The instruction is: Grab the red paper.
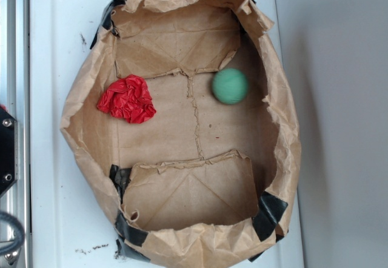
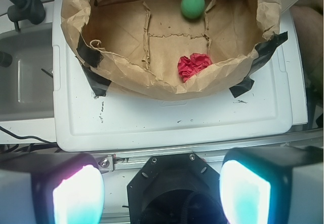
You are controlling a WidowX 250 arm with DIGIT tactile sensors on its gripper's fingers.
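Note:
The red paper is a crumpled glossy wad lying on the floor of the brown paper bag, close to its left wall. In the wrist view the red paper shows just behind the bag's near rim. My gripper hangs well short of the bag, over the robot's black base, its two glowing pads spread wide with nothing between them. The exterior view does not show the gripper.
A round green ball rests in the bag toward its right side, seen also as the green ball at the far end. The bag sits on a white tray. Black tape holds the bag's corners. A metal rail runs below.

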